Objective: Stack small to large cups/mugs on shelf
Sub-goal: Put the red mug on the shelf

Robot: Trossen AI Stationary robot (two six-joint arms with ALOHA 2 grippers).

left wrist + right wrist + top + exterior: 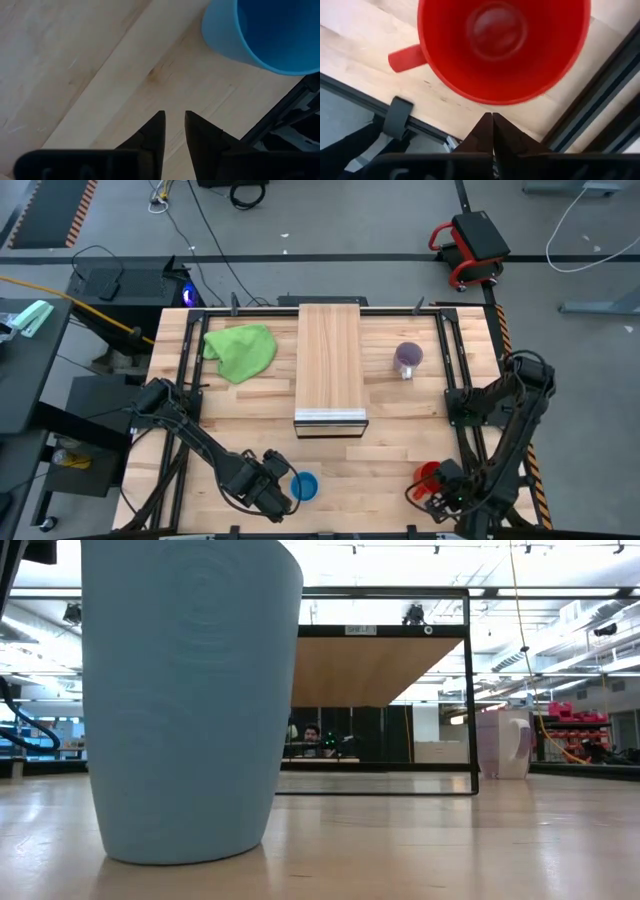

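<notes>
The blue cup [304, 486] stands upright on the tabletop near the front edge; it fills the left of the low view [185, 700] and shows in the left wrist view [260, 32]. My left gripper [173, 125] hovers just left of it, fingers slightly apart, touching nothing. The red mug [428, 474] stands at the front right, seen from above in the right wrist view [502, 47], handle [406, 57] out to one side. My right gripper [493, 125] is shut just short of its rim. The purple-grey mug [408, 358] stands right of the shelf [330, 365].
A green cloth [241, 350] lies left of the shelf at the back. Black frame rails [455, 370] run along the table's sides. The table's front edge [420, 122] is close below the red mug.
</notes>
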